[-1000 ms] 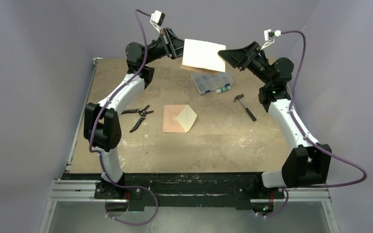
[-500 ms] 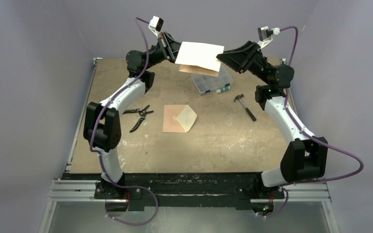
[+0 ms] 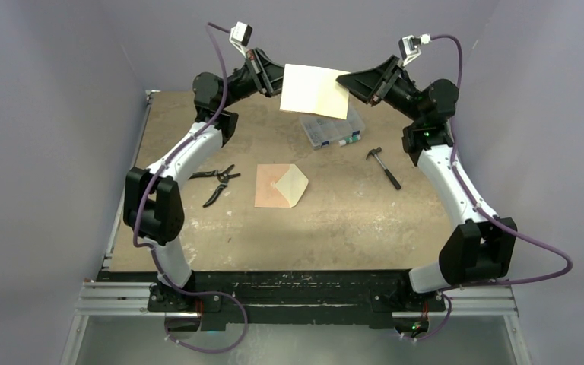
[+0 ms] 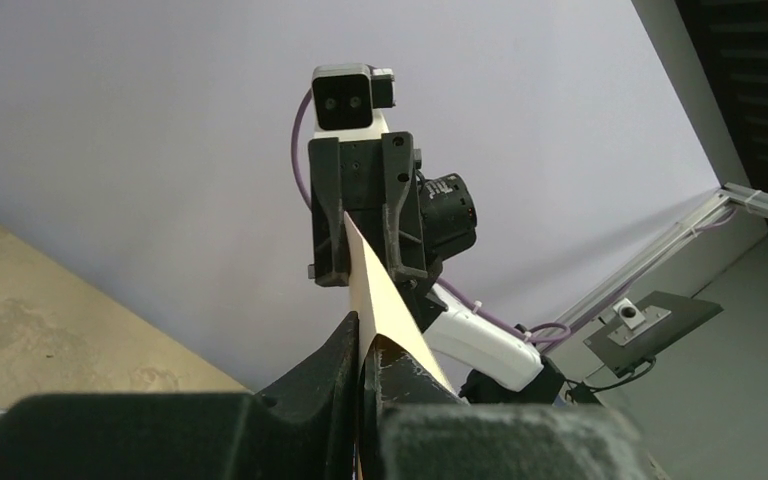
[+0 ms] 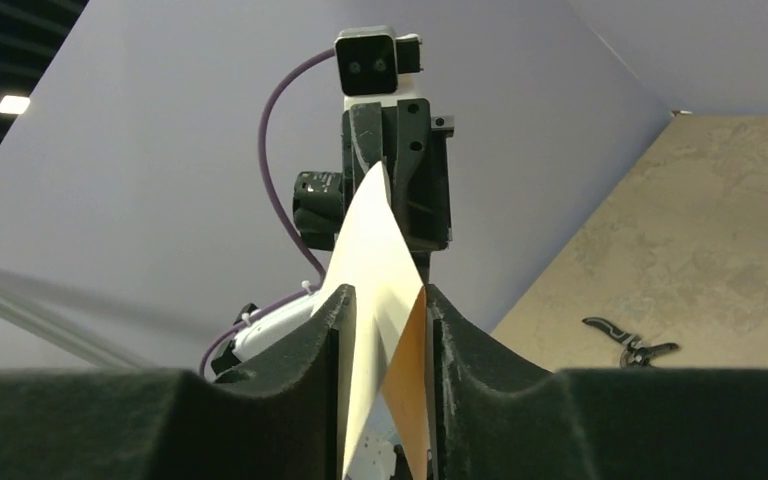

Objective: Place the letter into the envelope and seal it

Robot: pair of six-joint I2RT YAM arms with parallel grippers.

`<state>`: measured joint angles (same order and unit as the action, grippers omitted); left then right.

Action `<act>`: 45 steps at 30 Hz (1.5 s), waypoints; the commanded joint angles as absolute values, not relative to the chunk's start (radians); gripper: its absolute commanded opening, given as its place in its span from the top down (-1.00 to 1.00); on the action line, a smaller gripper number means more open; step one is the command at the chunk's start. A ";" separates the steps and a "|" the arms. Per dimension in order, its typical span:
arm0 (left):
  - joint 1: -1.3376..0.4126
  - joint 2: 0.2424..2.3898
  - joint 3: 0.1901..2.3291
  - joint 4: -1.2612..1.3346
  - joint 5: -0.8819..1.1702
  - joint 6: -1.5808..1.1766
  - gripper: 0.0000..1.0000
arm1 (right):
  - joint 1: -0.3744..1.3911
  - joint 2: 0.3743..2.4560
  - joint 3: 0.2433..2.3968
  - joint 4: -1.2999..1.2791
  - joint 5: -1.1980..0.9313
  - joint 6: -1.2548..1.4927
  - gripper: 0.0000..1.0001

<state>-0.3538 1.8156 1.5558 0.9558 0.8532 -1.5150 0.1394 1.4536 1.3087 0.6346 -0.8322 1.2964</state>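
The letter (image 3: 315,90), a pale tan sheet, hangs in the air over the back of the table between both arms. My left gripper (image 3: 280,80) is shut on its left edge, and in the left wrist view the sheet (image 4: 385,300) rises from the pinched jaws (image 4: 370,345). My right gripper (image 3: 344,82) surrounds the right edge. Its jaws (image 5: 384,310) stand a narrow gap apart, with the letter (image 5: 370,250) bent in a V between them, brushing both pads. The envelope (image 3: 280,185) lies flat mid-table, its flap open to the right.
A clear plastic parts box (image 3: 333,128) sits under the held sheet. A hammer (image 3: 385,166) lies to its right. Black pliers (image 3: 217,181) lie left of the envelope and also show as pliers (image 5: 630,345) in the right wrist view. Purple walls close off the back.
Both wrists stayed at about the same height, and the sheet with them. The right jaws went from wide apart to a narrow gap around the letter's right edge. The left grip held.
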 commanded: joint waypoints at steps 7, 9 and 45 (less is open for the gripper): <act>-0.343 1.749 1.559 0.829 0.864 -1.361 0.76 | 0.144 1.416 1.317 0.759 -0.781 1.307 1.00; -0.340 1.721 1.549 0.677 0.856 -1.237 0.52 | 0.144 1.411 1.312 0.817 -0.766 1.314 1.00; -0.422 1.517 1.473 0.455 0.570 -0.842 -0.31 | 0.220 1.422 1.351 0.600 -0.763 1.117 1.00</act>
